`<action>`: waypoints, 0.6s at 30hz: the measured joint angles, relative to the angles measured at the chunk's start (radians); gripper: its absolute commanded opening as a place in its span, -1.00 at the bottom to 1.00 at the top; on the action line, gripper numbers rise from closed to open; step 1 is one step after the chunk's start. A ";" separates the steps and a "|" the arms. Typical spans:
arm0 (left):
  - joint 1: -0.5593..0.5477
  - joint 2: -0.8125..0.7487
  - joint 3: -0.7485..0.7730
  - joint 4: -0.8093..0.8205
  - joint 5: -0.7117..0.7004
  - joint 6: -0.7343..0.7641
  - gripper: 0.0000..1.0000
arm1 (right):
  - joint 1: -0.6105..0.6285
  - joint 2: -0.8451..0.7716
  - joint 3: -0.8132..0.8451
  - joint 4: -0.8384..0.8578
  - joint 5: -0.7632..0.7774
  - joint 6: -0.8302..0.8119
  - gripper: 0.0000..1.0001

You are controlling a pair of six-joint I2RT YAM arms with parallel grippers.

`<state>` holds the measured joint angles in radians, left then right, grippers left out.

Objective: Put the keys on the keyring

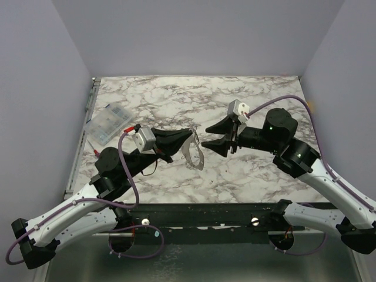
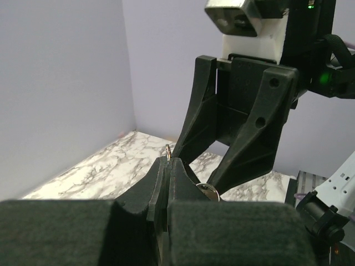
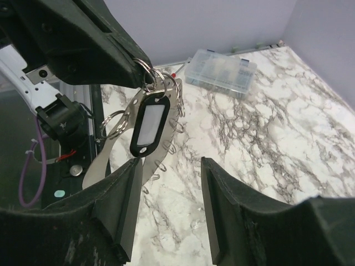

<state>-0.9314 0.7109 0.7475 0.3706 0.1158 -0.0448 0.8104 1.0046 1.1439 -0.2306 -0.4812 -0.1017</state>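
My left gripper is shut on small split rings at the top of the keyring, a pale thin hoop hanging below its tips over the marble. In the right wrist view the left gripper holds those rings, and the silvery hoop hangs down with several small wire rings along it. The key, a small black oblong piece with a pale centre, hangs in front of it. My right gripper is open and empty just below the key, its left finger nearly touching it. It also faces the hoop in the top view. In the left wrist view only ring edges show past the shut fingers.
A clear rectangular plastic box lies at the table's back left and also shows in the right wrist view. The marble table ends in a metal rail on the left. Purple walls stand close around.
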 measured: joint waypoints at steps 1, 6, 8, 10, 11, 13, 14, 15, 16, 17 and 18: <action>0.000 0.000 0.000 0.000 0.005 0.000 -1.00 | 0.000 -0.008 0.003 -0.003 -0.005 -0.014 0.14; 0.000 0.005 0.000 -0.009 0.044 0.000 -1.00 | 0.000 -0.022 0.051 -0.005 -0.045 -0.082 0.16; 0.000 0.007 0.000 -0.013 0.067 0.001 -1.00 | 0.000 -0.022 0.067 -0.005 -0.066 -0.107 0.16; 0.000 0.013 0.005 -0.023 0.097 0.004 -1.00 | 0.000 -0.016 0.082 -0.006 -0.087 -0.129 0.12; 0.000 0.015 0.008 -0.029 0.106 0.005 -1.00 | 0.000 -0.012 0.090 -0.007 -0.097 -0.138 0.08; 0.000 0.019 0.014 -0.042 0.127 0.007 -1.00 | 0.000 0.001 0.106 -0.012 -0.116 -0.158 0.03; 0.000 0.018 0.015 -0.047 0.134 0.008 -1.00 | 0.000 0.008 0.115 -0.019 -0.125 -0.166 0.02; 0.000 0.018 0.015 -0.051 0.138 0.008 -1.00 | 0.000 0.014 0.122 -0.028 -0.135 -0.175 0.01; 0.000 0.018 0.016 -0.058 0.145 0.009 -1.00 | 0.000 0.021 0.130 -0.042 -0.144 -0.185 -0.01; 0.000 0.018 0.016 -0.063 0.150 0.009 -1.00 | 0.000 0.029 0.138 -0.059 -0.153 -0.194 -0.03; 0.000 0.018 0.016 -0.068 0.155 0.010 -1.00 | 0.000 0.037 0.147 -0.076 -0.162 -0.205 -0.06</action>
<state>-0.9314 0.7292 0.7631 0.3023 0.2707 -0.0345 0.8104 1.0412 1.2907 -0.3069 -0.6434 -0.3065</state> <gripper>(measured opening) 0.017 0.502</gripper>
